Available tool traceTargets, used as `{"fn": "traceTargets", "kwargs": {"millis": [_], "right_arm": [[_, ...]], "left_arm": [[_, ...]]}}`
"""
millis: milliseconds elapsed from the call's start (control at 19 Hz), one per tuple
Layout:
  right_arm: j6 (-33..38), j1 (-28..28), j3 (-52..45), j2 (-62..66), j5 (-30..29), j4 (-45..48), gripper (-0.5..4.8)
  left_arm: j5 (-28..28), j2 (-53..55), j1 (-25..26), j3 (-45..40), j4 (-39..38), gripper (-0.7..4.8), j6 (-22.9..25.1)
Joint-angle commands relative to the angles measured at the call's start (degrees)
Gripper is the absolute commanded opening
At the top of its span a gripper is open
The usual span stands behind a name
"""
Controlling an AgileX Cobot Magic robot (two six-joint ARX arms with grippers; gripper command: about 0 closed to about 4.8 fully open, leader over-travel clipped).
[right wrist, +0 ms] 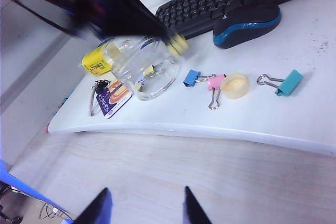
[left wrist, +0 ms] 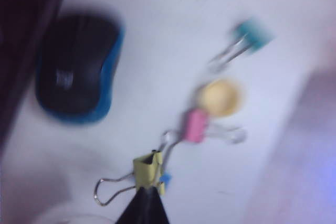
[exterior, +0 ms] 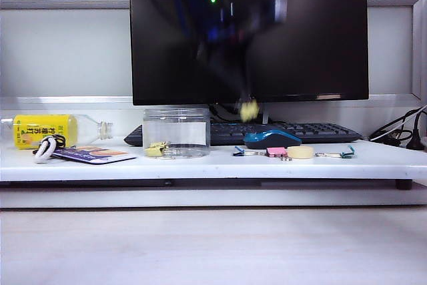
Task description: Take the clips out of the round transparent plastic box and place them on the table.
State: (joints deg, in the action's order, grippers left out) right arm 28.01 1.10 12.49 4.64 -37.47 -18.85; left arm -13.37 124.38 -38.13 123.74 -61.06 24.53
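Observation:
My left gripper [left wrist: 145, 199] is shut on a pale-yellow clip [left wrist: 147, 168] by its body, and the silver wire handle sticks out to one side. In the exterior view this clip [exterior: 249, 109] hangs blurred in the air above the mouse, right of the round transparent plastic box [exterior: 177, 131]. The box stands upright on the white table [exterior: 200, 166] with more yellow clips [exterior: 157, 149] on its bottom. The right wrist view shows the box [right wrist: 131, 61] and a clip [right wrist: 148, 71] inside. My right gripper [right wrist: 146, 208] is open and holds nothing, over the wood-grain surface in front of the table.
A blue-black mouse [exterior: 271, 139] and keyboard [exterior: 313, 129] lie under the monitor [exterior: 300, 31]. A blue clip [exterior: 238, 152], pink clip [exterior: 275, 152], pale round cap [exterior: 300, 152] and teal clip [exterior: 347, 153] lie right of the box. A yellow-label bottle [exterior: 47, 129] and card [exterior: 93, 155] lie left.

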Motion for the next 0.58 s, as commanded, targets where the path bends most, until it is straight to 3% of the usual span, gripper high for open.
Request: {"fn": "traceTargets", "kwargs": {"millis": [53, 368, 474, 579], "right_arm": [[-0.17, 0.04, 0.26, 0.07, 0.04, 0.59, 1.76], [-0.20, 0.02, 0.26, 0.07, 0.07, 0.59, 1.76], [-0.22, 0.00, 0.26, 0.07, 0.09, 0.61, 1.76], [-0.20, 0.00, 0.26, 0.07, 0.09, 0.61, 1.76]], "left_arm": [[3.37, 2.80, 0.07, 0.24, 1.66, -0.06, -1.11], [7.08, 3.82, 0.09, 0.24, 7.15, 0.01, -1.22], [8.68, 4.07, 0.13, 0.24, 6.71, 1.26, -1.22], [8.68, 4.22, 0.52, 0.24, 5.33, 1.26, -1.44]]}}
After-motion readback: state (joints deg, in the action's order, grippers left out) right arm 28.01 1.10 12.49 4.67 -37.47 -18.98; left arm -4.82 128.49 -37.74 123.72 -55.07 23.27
